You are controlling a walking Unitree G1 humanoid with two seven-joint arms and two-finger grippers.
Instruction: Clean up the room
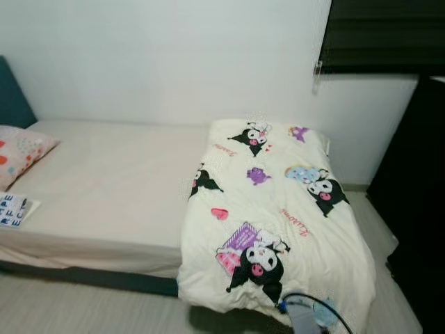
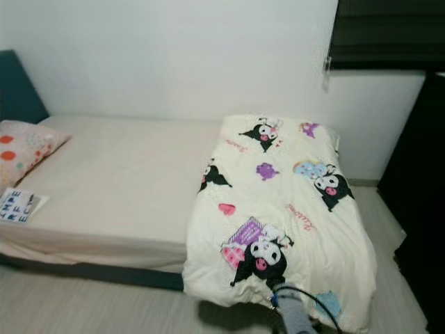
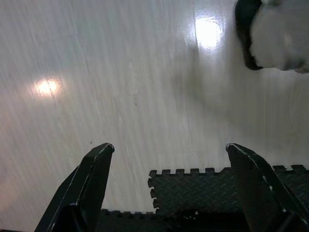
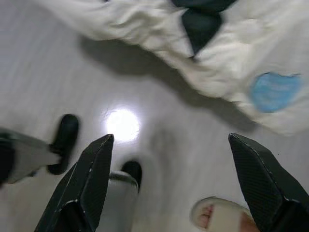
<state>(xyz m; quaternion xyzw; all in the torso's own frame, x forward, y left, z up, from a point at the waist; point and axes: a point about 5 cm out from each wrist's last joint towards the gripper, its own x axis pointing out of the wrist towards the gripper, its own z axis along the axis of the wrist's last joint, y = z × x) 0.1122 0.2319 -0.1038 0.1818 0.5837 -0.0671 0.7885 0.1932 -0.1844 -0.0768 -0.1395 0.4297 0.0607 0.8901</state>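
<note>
Bedroom floor (image 3: 120,72) beneath both arms, left end effector (image 3: 169,150) spread wide, right end effector (image 4: 171,145) spread beside quilt (image 1: 278,209)

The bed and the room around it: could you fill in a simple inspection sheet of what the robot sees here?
Surface: bed with a bare cream mattress, against the wall.
Job's things: cartoon-print duvet bunched over the bed's foot end, its edge hanging toward the floor.
Clutter: patterned pillow at the head end; a printed card near the mattress edge.
Grippers: left end effector open over the floor and a black foam mat; right end effector open above the floor below the duvet's edge.
Cables: dark cable looping by the right arm.
Surroundings: a sandalled foot on the floor; dark window blind.
</note>
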